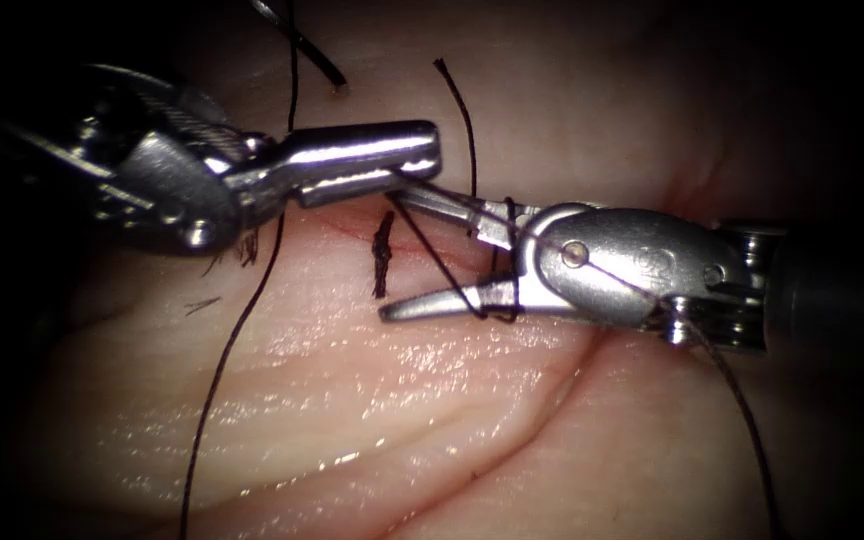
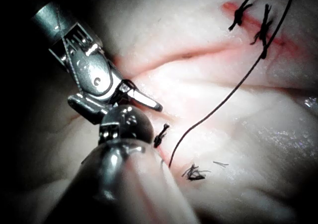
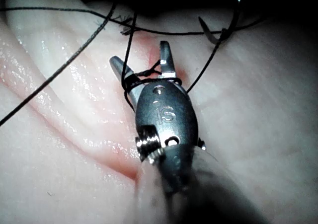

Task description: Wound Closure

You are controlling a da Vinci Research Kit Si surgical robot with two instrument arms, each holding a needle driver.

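Right pincer [image 1: 432, 255]: jaws spread wide, nothing pinched. Thread [image 1: 452, 265] is looped around both jaws near their base; the wraps also show in the right wrist view [image 3: 144, 75]. From the loop one strand runs back over the tool body and off past its wrist; another runs up-left to the left pincer.

Left pincer [image 1: 422, 150]: jaws pressed together, pinching the thread at the tip. It comes in from the left, long axis roughly horizontal, tip just above and touching-close to the right pincer's upper jaw.

Key relation: the two tips meet over the cut [image 1: 352, 215]. The held strand lies diagonally, from the left tip down-right across the gap between the spread right jaws. So the thread sits right in the right pincer's mouth; the left pincer is the one holding it.

A free thread end [image 1: 457, 110] stands up just above the right pincer, with its tip near the top. A long strand [image 1: 242, 330] hangs down on the left side of the cut, passing behind the left tool.

Needle: it shows at the top of the endoscope view, above the left tool, but I can't say whether it's in the tissue [image 1: 372, 400].

A tied stitch [image 1: 382, 255] sits on the cut just left of the right jaws. Two more stitches [image 2: 251, 18] sit further along the cut in the left wrist view. Cut ends [image 2: 196, 173] lie on the tissue near the left tool.
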